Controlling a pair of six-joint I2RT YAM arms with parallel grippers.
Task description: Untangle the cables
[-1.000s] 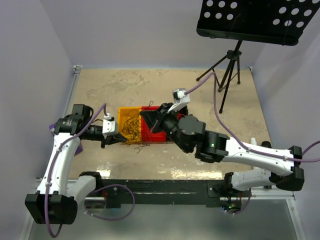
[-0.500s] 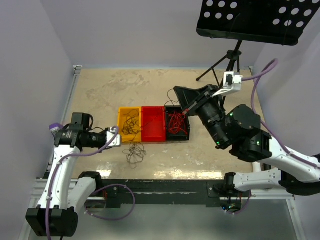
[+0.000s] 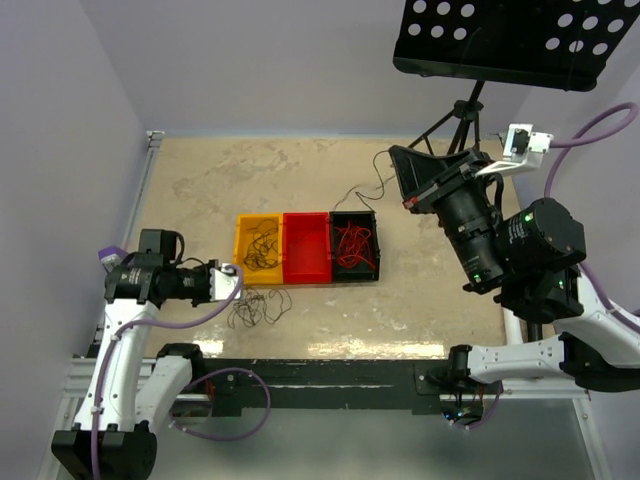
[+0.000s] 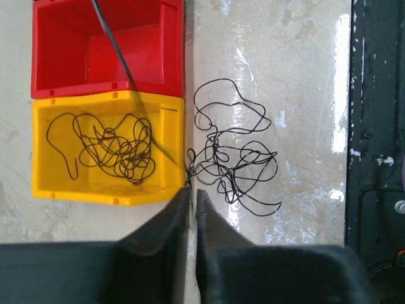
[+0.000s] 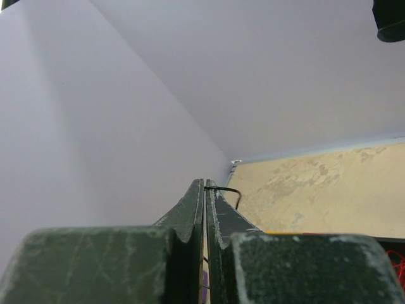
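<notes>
One black wire point(image 5: 223, 189) lifted up, away from the yellow box point(image 4: 95, 195)
The right gripper point(image 5: 204, 185) pinches it; the left gripper point(image 4: 190, 193) is opening above the tangle point(image 4: 231, 164)

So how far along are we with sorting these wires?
Partly done. Black wires lie in the yellow bin and red wires in the black bin. In hand, the right fingers pinch one black strand held high, and the left fingers are opening above the loose tangle. That tangle on the table is what's left.
</notes>
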